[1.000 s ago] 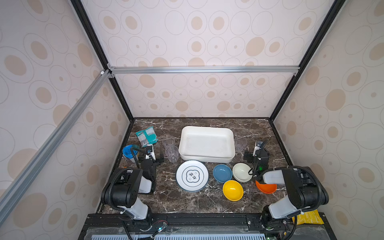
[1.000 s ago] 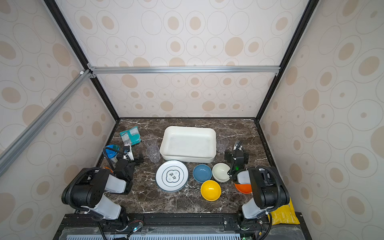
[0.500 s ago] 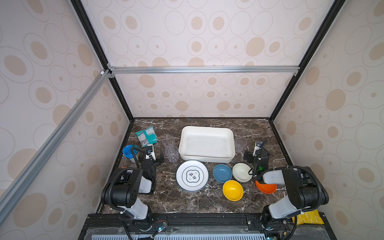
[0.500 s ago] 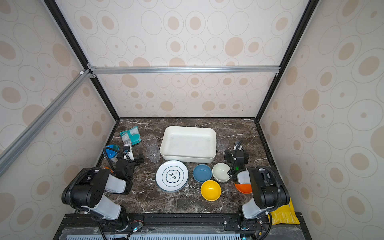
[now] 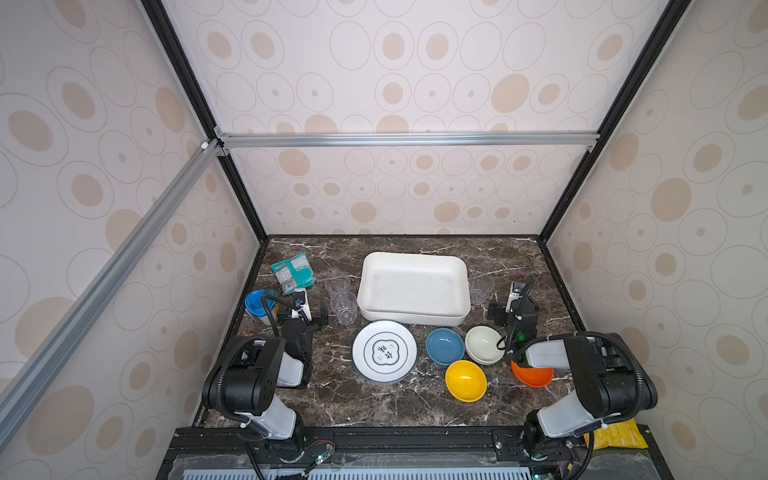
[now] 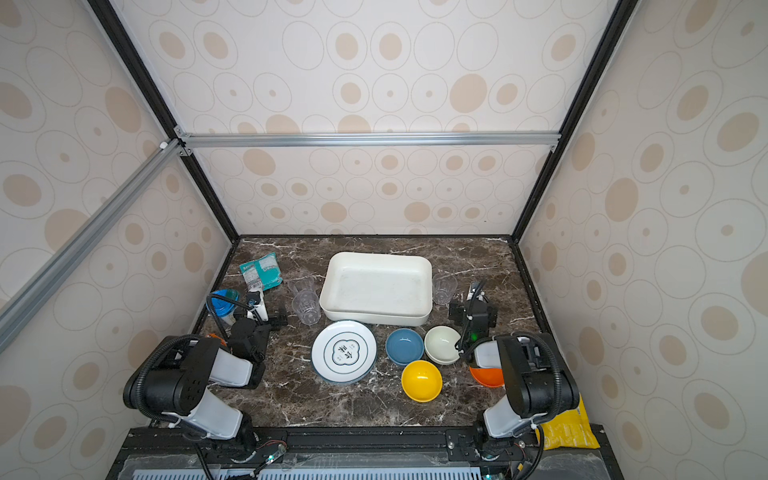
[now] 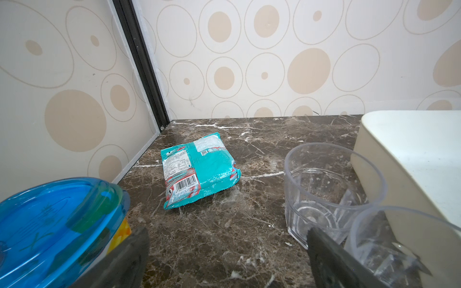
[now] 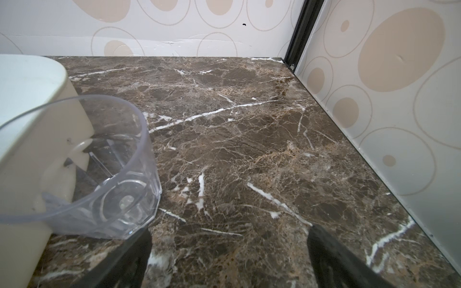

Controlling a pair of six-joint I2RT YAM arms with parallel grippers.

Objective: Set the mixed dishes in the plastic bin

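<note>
Glossy veined marble table — clear plastic cup (faceted base), matt white bin.

The left arm and right arm had black joints and white shells. Ribbed black cables ran along both. The right one showed a green light.

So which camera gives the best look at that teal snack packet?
The left wrist view: the teal snack packet lies close, with its barcode visible. Both top views show it small, at the far left. The right wrist view misses it.
</note>
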